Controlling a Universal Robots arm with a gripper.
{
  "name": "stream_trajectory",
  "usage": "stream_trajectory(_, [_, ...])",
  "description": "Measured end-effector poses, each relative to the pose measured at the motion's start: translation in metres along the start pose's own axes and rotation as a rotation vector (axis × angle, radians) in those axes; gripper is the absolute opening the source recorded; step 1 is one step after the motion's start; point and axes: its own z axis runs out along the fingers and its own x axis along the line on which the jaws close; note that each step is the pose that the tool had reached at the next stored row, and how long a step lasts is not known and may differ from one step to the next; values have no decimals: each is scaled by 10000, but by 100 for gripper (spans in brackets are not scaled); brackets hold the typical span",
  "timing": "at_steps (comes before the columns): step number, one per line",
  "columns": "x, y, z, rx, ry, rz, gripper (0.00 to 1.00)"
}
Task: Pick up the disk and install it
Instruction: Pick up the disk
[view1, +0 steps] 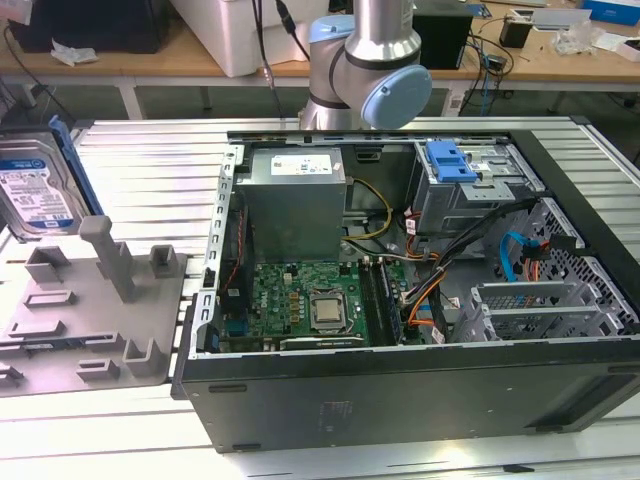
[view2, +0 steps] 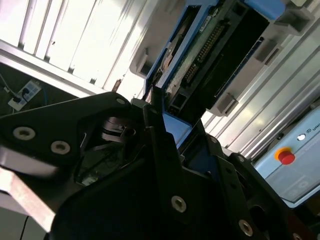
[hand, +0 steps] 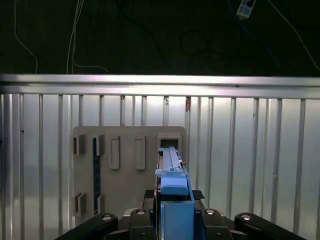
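The disk (view1: 36, 192), a silver hard drive with a blue-and-white label in a blue caddy rail, stands upright at the exterior view's far left, over the back of the grey fixture (view1: 90, 310). In both wrist views my gripper (hand: 174, 202) is shut on the disk's blue rail (hand: 172, 175). The second wrist view shows the disk's circuit-board side (view2: 210, 47) with a black finger (view2: 156, 117) pressed on the blue frame. I cannot tell whether the disk's lower edge still touches the fixture (hand: 127, 165).
An open computer case (view1: 400, 300) lies on the slatted metal table (view1: 140, 150), with motherboard, power supply and cables inside. A grey drive cage with a blue latch bracket (view1: 450, 160) sits at its far right. The arm's elbow (view1: 370, 80) stands behind the case.
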Motion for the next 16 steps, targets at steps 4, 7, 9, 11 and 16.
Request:
stream_trajectory(4, [8, -2, -96, 3, 0, -2, 36])
stream_trajectory(7, [15, -4, -176, 5, 0, -4, 36])
stream_trajectory(9, [19, -5, -222, 6, 0, -6, 36])
stream_trajectory(11, [25, -7, -285, 7, 0, -8, 36])
stream_trajectory(16, [35, -9, -401, 8, 0, -12, 36])
